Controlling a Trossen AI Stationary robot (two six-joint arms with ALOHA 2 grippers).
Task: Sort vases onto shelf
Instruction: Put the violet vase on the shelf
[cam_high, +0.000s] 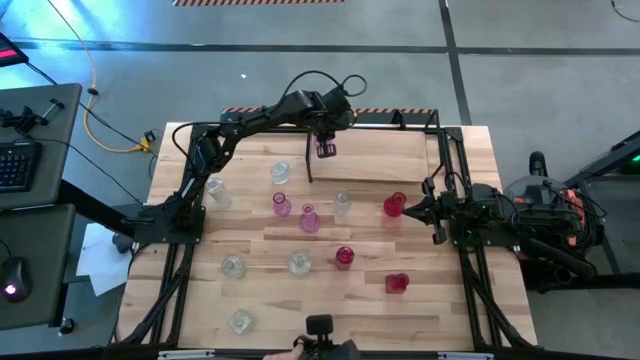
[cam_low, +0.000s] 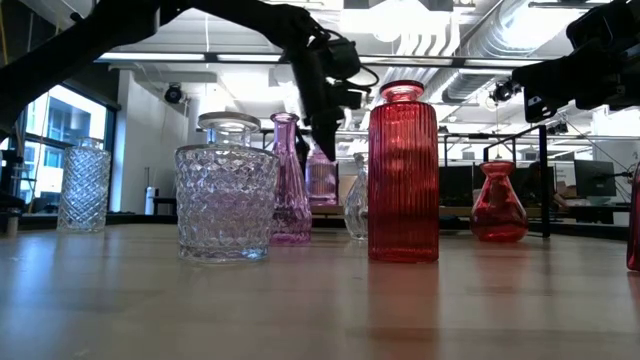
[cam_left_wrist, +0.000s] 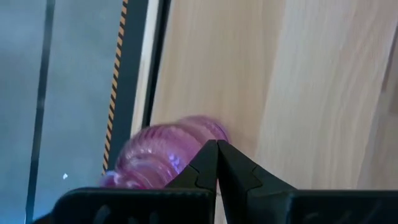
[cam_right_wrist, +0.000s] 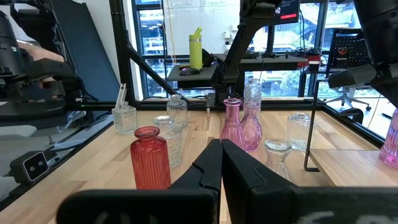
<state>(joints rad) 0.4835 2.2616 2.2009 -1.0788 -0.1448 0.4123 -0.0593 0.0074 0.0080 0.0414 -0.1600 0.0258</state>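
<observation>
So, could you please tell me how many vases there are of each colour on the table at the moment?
Clear glass vases: 6
Pink vases: 3, one of them by the left gripper at the far edge
Red or magenta vases: 3
Total: 12

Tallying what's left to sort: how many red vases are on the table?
3. One red vase stands beside the right pincer, a second mid-table, a third nearer the low camera. None looks hidden.
</observation>
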